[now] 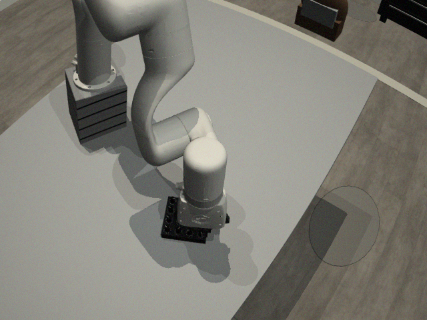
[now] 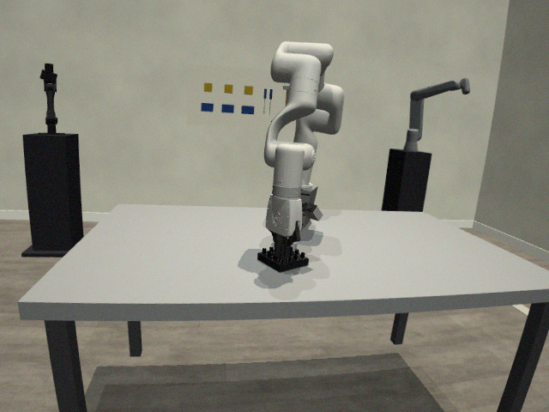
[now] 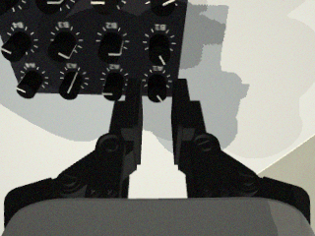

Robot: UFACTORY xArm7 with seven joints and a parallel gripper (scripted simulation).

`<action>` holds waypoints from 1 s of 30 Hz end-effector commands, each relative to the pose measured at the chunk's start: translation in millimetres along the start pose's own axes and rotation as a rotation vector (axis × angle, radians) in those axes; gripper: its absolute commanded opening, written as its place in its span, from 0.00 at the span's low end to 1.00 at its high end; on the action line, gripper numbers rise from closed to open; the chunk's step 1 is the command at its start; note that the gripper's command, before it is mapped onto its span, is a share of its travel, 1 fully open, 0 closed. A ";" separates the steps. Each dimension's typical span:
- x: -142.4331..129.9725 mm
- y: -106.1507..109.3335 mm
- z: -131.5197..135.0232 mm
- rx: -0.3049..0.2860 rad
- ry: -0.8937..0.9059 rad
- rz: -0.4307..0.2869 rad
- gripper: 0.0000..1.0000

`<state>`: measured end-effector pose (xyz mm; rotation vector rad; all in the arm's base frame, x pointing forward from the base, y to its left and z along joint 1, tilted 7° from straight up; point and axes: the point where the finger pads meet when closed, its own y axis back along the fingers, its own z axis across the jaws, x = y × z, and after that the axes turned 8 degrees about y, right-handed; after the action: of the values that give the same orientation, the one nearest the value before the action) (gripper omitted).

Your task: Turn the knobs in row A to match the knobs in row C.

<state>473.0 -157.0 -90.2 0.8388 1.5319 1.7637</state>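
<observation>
The black knob box stands on the table, partly hidden by my gripper in the top and exterior views. My gripper is open a little, with its fingertips apart on either side of knob A1; daylight shows between knob and fingers. In the wrist view names are upside down and the rear is at the bottom. A1's line points down and slightly right, A2's left, A3's along a steep slant, A4's left and slightly down. Row C is cut off at the top edge.
Row B knobs, such as B1 and B2, stand just beyond row A. The left finger is close between A1 and A2. The right finger is at the box's side edge. The arm's base block stands on the table.
</observation>
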 end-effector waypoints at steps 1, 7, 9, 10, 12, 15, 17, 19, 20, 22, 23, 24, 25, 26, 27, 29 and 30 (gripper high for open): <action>-1.6 -0.5 0.8 -0.002 0.000 -0.004 0.19; -1.6 -4.1 0.8 -0.002 0.000 -0.004 0.19; -1.6 -4.8 0.8 -0.002 0.000 -0.004 0.19; -1.6 -5.5 0.8 -0.002 0.000 -0.004 0.19; -1.6 -6.8 0.8 -0.002 0.000 -0.004 0.19; -1.6 -8.3 0.8 -0.002 0.000 -0.004 0.19; -1.6 -8.9 0.8 -0.002 0.000 -0.004 0.19; -1.6 -9.3 0.8 -0.002 0.000 -0.004 0.19; -1.6 -9.3 0.8 -0.002 0.000 -0.004 0.19; -1.6 -9.4 0.8 -0.002 0.000 -0.004 0.19; -1.6 -9.4 0.8 -0.002 0.000 -0.004 0.19; -1.6 -9.4 0.8 -0.002 0.000 -0.004 0.19; -1.6 -9.4 0.8 -0.002 0.000 -0.004 0.19; -1.6 -9.4 0.8 -0.002 0.000 -0.004 0.19; -1.6 -9.4 0.8 -0.002 0.000 -0.004 0.19; -1.6 -9.4 0.8 -0.002 0.000 -0.004 0.19; -1.6 -9.4 0.8 -0.002 0.000 -0.004 0.19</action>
<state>473.6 -155.8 -100.9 0.8389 1.5320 1.7638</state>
